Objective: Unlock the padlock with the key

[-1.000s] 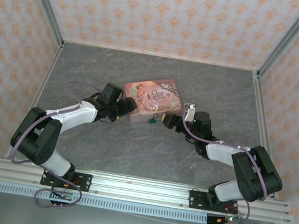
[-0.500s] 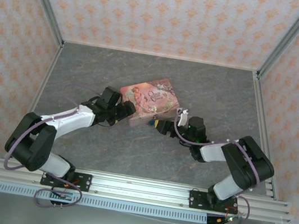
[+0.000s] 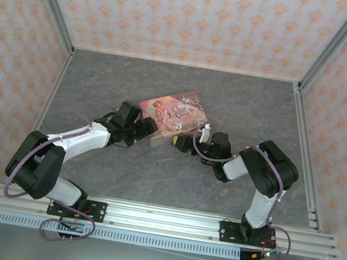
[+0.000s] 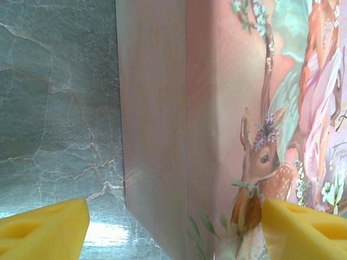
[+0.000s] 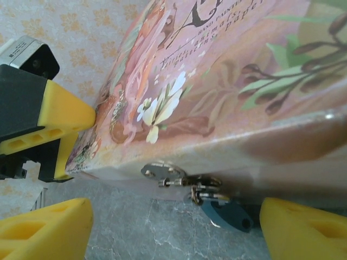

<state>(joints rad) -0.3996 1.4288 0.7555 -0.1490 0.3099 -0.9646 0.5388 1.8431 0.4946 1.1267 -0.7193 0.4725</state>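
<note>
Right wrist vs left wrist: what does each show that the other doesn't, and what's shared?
Right wrist adds: the silver hasp on the tin front wall, the blue-teal padlock hanging from it, and a yellow finger of the left gripper at the tin's far end.
Left wrist adds: the tin's plain side wall and the deer drawn on its lid.
Shared: the pink illustrated tin on the grey marbled table; each camera's own yellow fingers spread wide, so left gripper and right gripper are open.
</note>
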